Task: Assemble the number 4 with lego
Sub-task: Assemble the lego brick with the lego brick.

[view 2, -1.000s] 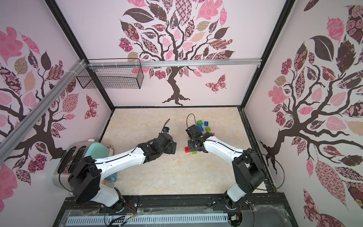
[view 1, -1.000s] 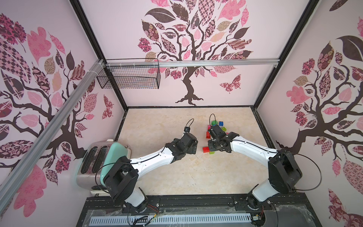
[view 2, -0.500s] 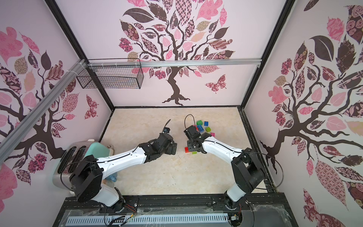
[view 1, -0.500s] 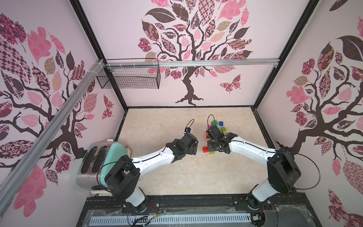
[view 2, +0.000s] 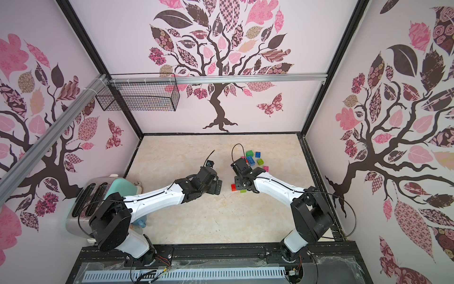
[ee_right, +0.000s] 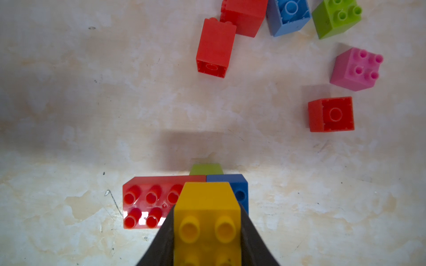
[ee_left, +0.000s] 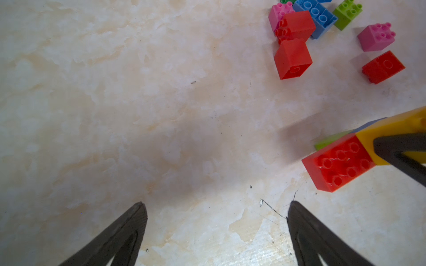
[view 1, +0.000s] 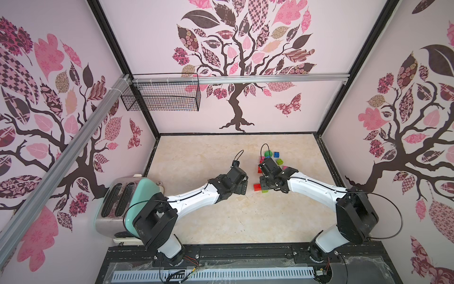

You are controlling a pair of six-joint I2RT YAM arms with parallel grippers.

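Barely anything has moved: our right pincer (ee_right: 207, 206) stays clamped on a yellow studded plastic brick (ee_right: 206, 228); left pincer (ee_left: 216, 202) apart.

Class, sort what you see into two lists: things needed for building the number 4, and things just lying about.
For the job: yellow brick in the right gripper; long red brick, dark blue brick and lime brick clustered by it; loose bricks beyond; left gripper, open.
Just lying about: toaster; wire basket.
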